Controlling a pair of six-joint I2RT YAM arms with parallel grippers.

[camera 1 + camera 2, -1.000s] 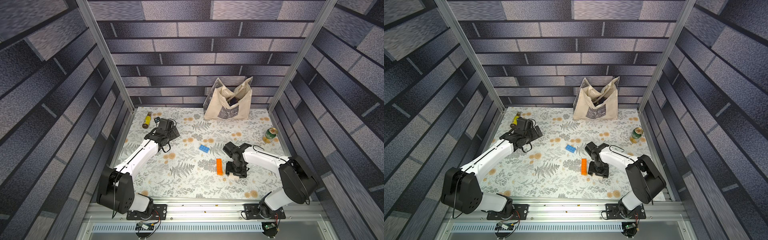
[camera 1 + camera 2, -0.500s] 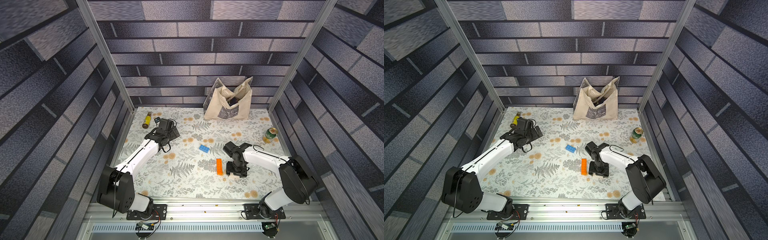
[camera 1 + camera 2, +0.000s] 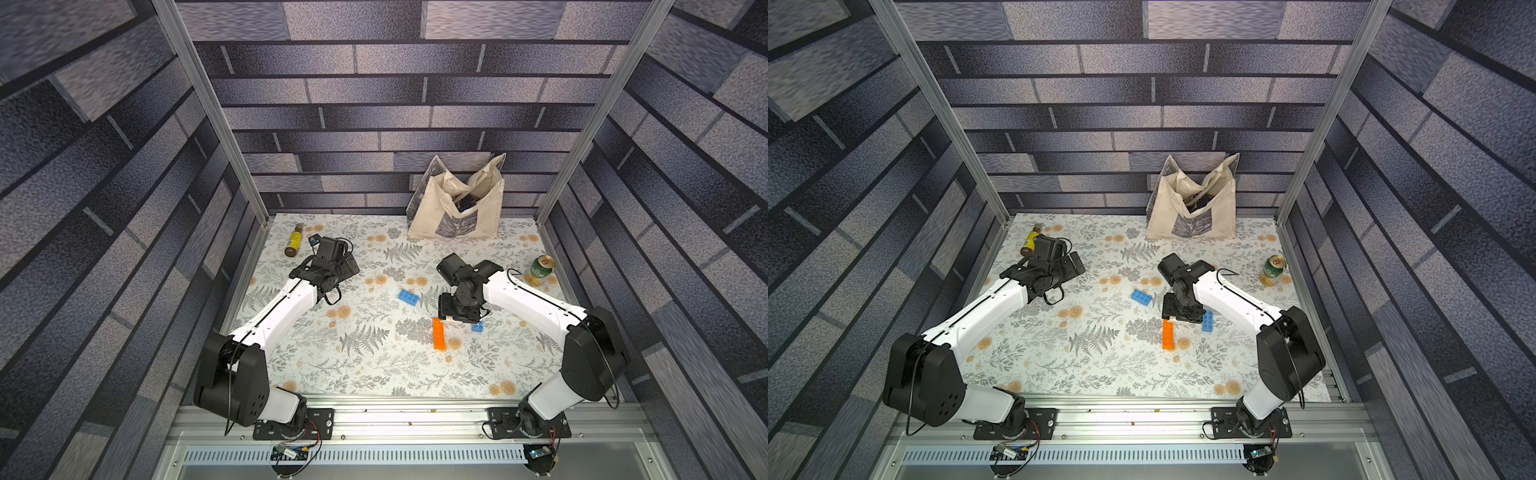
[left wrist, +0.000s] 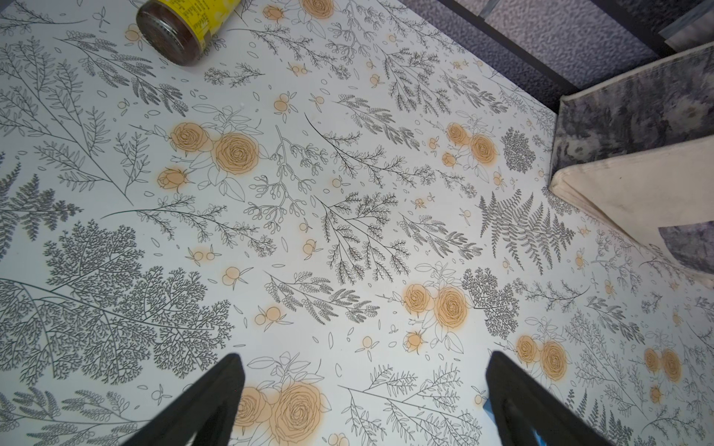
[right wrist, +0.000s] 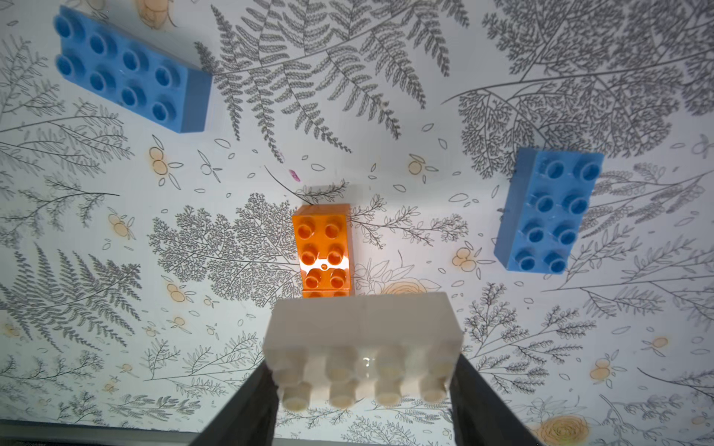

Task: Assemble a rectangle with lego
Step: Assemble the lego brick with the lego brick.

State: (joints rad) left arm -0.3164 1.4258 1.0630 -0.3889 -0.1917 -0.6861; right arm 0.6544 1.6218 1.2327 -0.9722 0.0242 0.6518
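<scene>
My right gripper is shut on a white lego brick, gripped by its two short ends with the studs facing the wrist camera. It hangs just above the far end of an orange strip made of two orange bricks lying end to end on the floral table. One blue brick lies to the strip's far left, another close to its right. Both top views show the right gripper over the strip's far end. My left gripper stands open and empty at the far left. No joined rectangle is in view.
A yellow-labelled bottle lies near the far left corner, close to the left gripper. A cloth tote bag stands against the back wall. A green can stands at the right edge. Metal frame posts flank the table.
My right gripper has moved toward the back and slightly left with the white brick, uncovering the blue brick on its right. The left arm has not moved.
</scene>
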